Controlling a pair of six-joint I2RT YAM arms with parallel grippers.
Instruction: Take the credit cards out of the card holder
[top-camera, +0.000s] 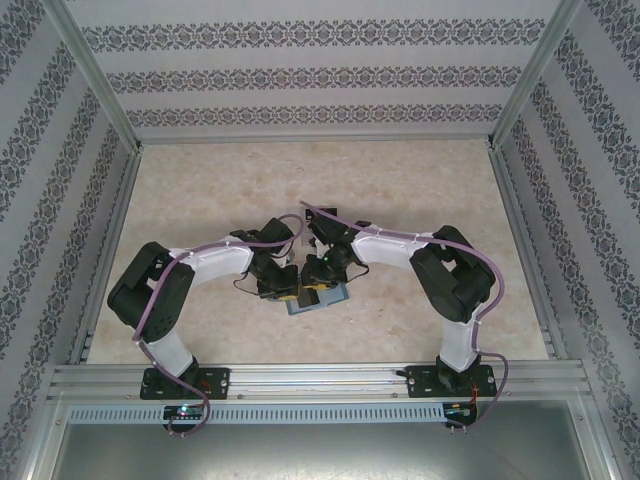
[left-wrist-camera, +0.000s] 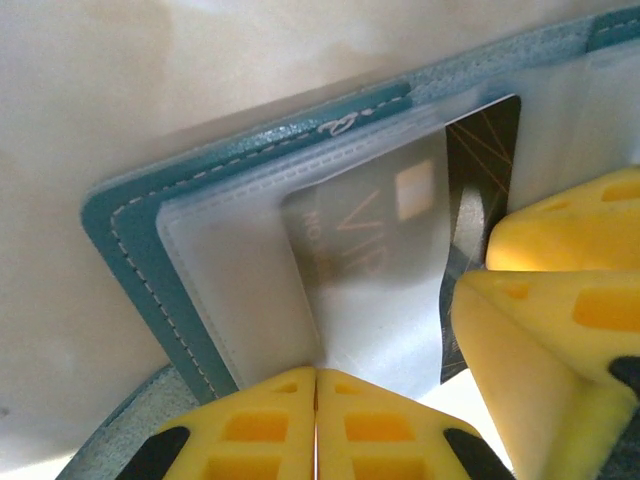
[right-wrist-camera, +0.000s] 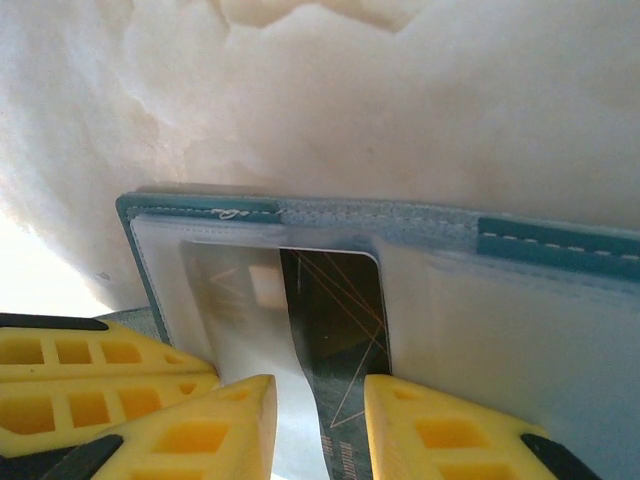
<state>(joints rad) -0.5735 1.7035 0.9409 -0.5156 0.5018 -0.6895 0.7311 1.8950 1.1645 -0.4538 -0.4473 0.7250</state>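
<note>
The teal card holder (top-camera: 322, 304) lies open on the table, its pale frosted pockets facing up (left-wrist-camera: 130, 215) (right-wrist-camera: 550, 240). A dark credit card (right-wrist-camera: 335, 300) with thin gold lines sits in the left pocket, part of it behind the frosted sleeve and part bare (left-wrist-camera: 490, 140). My left gripper (left-wrist-camera: 318, 372) is shut on the sleeve's near edge, pinching the pocket plastic (top-camera: 285, 292). My right gripper (right-wrist-camera: 318, 400) stands open just over the card's bare part, one finger on each side (top-camera: 320, 284). Its yellow fingers (left-wrist-camera: 560, 240) show at the right of the left wrist view.
Pale marbled tabletop (top-camera: 330, 190) stretches behind and to both sides of the holder. Patterned walls and metal frame posts (top-camera: 110, 110) close in the workspace. The left gripper's yellow fingers (right-wrist-camera: 90, 350) sit at the lower left of the right wrist view.
</note>
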